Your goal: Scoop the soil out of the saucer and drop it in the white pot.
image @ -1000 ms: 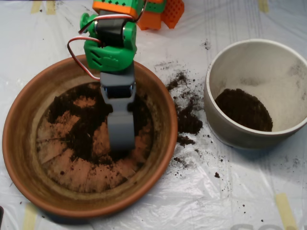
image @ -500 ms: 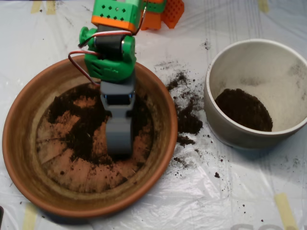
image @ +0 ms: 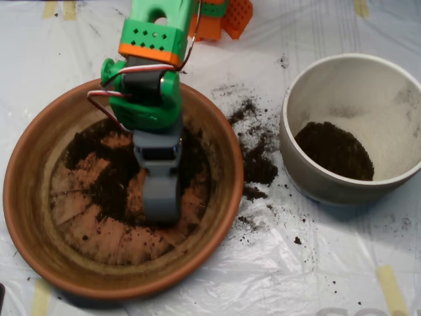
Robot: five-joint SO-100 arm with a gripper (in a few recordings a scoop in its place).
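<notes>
In the overhead view the arm reaches down from the top edge of the frame, left of centre. Its green and orange links [image: 152,39] stack over the far rim of the saucer [image: 26,217], and a red and white cable [image: 108,99] loops off their left side. Below the green wrist, the grey hand [image: 161,204] points straight toward the bottom of the frame, its tip low over the middle of the saucer's ridged base, at or just above the dirt. From above I cannot tell whether its two shells are apart or together.

The soil [image: 108,178] lies as a dark, patchy smear over the upper and middle part of the saucer's floor, on both sides of the hand; the lower part of the floor shows bare orange ridges with only crumbs.

The saucer fills the left half of the frame, its thick rim rising all round the hand. The white pot [image: 299,164] stands at the right, well apart from the hand and near the saucer without touching it. A round heap of dark earth [image: 334,150] sits inside it, toward its lower left wall. Between the two vessels spilled crumbs [image: 256,161] lie scattered on the plastic-covered desk [image: 316,263]. The lower right of the desk is open, crinkled sheet with tape strips [image: 391,289].
</notes>
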